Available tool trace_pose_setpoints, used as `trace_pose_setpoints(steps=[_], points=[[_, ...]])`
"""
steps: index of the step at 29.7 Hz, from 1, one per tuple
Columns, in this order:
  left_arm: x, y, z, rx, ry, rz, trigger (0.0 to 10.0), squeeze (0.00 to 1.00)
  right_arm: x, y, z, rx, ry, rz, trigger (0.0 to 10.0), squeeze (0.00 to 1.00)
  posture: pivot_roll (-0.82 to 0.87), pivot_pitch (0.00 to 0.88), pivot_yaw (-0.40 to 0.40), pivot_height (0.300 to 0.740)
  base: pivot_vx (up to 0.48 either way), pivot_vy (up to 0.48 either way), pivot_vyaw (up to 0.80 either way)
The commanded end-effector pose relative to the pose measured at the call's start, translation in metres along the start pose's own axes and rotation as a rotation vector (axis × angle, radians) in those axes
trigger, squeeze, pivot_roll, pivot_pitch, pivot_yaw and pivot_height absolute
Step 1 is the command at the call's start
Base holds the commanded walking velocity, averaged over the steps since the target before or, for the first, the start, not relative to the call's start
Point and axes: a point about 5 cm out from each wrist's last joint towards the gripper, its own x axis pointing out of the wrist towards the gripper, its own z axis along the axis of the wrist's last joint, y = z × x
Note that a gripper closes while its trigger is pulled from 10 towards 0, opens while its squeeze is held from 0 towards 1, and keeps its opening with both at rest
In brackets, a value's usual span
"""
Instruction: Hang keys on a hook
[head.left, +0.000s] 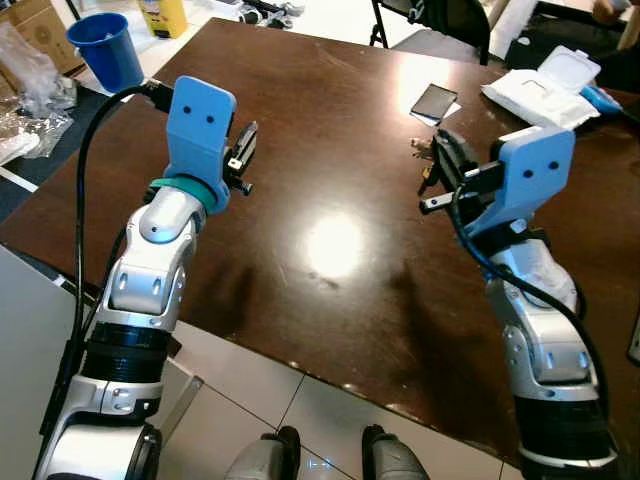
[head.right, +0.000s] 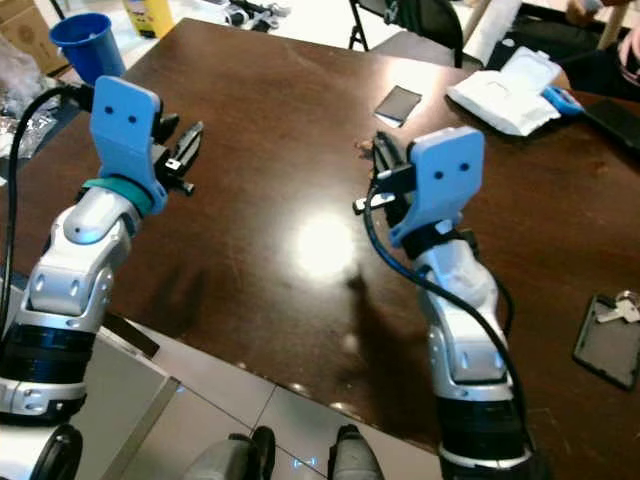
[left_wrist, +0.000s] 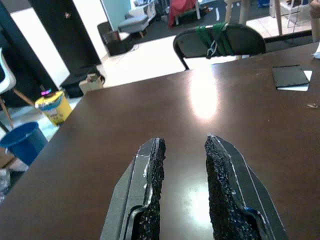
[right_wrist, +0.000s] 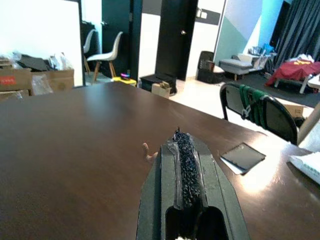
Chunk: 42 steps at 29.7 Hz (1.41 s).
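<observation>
Above the dark table (head.left: 330, 120) we hold both grippers. Our left gripper (left_wrist: 183, 150) has its fingers spread; our right gripper (right_wrist: 183, 142) has them pressed together. Keys (head.right: 618, 308) lie near the table's right edge.

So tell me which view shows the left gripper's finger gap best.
The left wrist view: the left gripper looks along its two fingers, clearly apart over the table. Both eye views show it side-on, the gap hard to judge.

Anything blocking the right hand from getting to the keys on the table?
Nothing visible does. The keys lie on the table at the edge of a dark flat case, off to the right of the right arm's forearm. The right hand, shut, points forward, away from them, so it would probably have to turn back.
</observation>
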Motion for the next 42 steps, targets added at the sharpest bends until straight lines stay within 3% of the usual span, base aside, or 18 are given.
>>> trace_pose_setpoints(steps=[1,9,15,19,22,30,34,42], points=[[0.0,0.008,-0.003,-0.005,0.004,0.03,10.0,0.0,-0.008,0.005,-0.006,0.014,0.019,0.001,10.0,0.0,-0.09,0.127,0.121,0.74,0.0,0.0,0.0],[0.0,0.009,0.004,0.007,-0.011,0.054,10.0,0.0,-0.006,0.01,-0.005,0.043,0.004,0.057,10.0,0.0,-0.06,0.117,0.101,0.74,0.0,0.0,0.0],[0.0,0.01,0.002,-0.002,-0.002,0.042,10.0,0.0,0.004,0.016,-0.009,-0.024,0.003,0.065,10.0,0.0,-0.05,0.081,0.116,0.74,0.0,0.0,0.0],[0.003,0.01,0.009,-0.091,-0.025,0.036,10.0,0.0,0.005,0.016,-0.009,-0.019,-0.007,0.046,10.0,0.0,-0.04,0.073,0.119,0.74,0.0,0.0,0.0],[0.003,0.009,0.01,-0.09,-0.022,0.032,10.0,0.0,0.006,0.015,-0.006,-0.006,-0.022,0.04,10.0,0.0,-0.03,0.069,0.118,0.74,0.0,0.0,0.0],[-0.009,0.011,0.003,-0.018,0.005,0.028,10.0,0.0,0.004,0.017,-0.003,0.013,-0.043,0.031,10.0,0.0,0.0,0.071,0.127,0.74,0.0,0.0,0.0],[-0.012,0.013,0.006,0.017,0.005,0.028,10.0,0.0,-0.006,0.012,-0.021,0.045,0.023,-0.002,10.0,0.0,0.03,0.085,0.117,0.74,0.0,0.0,0.0],[-0.025,0.001,-0.004,-0.041,0.059,-0.015,10.0,0.0,-0.006,0.019,-0.025,0.041,0.029,0.014,10.0,0.0,0.06,0.112,0.136,0.74,0.0,0.0,0.0]])
